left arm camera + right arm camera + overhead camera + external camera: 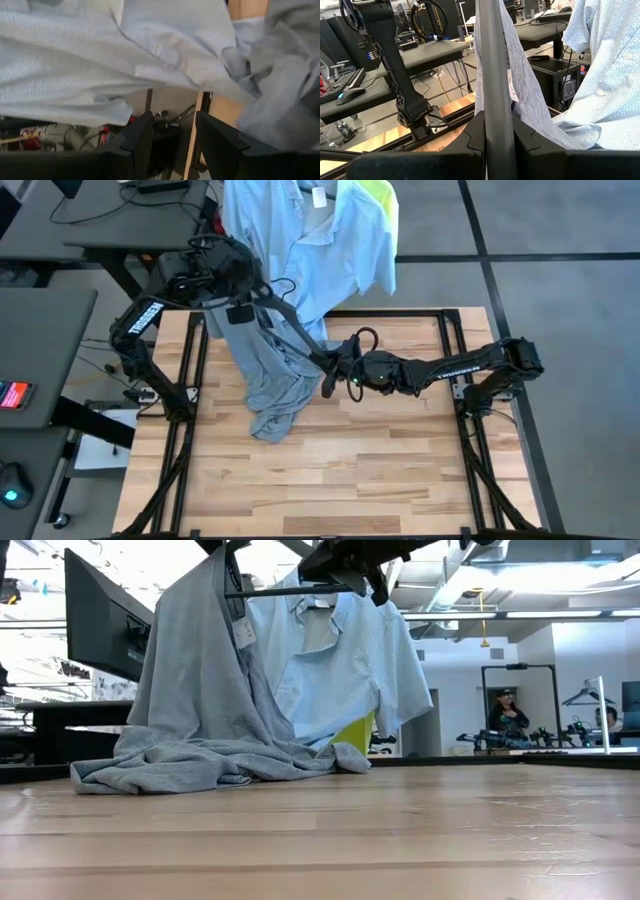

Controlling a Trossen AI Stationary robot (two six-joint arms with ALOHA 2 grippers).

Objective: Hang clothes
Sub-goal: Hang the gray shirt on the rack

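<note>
**Grey shirt half-lifted on hanger**

From above, we see the grey T-shirt (268, 385) draped onto the surface (380, 470), beside the pale blue shirt (330, 250). Right wrist: our right tool (498, 131) clamps the hanger (492, 70). Left wrist: left tool (174, 135) parted, empty.

Draping from above onto the desk (380, 470): grey T-shirt (190, 710); hanging behind: pale blue collared shirt (340, 660), neon-yellow T-shirt (352, 732).

Bright, even overhead light fills the room; ceiling strip fixtures (560, 615) glare white in the low view. The pale wooden slatted tabletop (320, 840) blurs nearest the lens. Soft shadow pools under the crumpled grey fabric T-shirt (200, 765).
</note>
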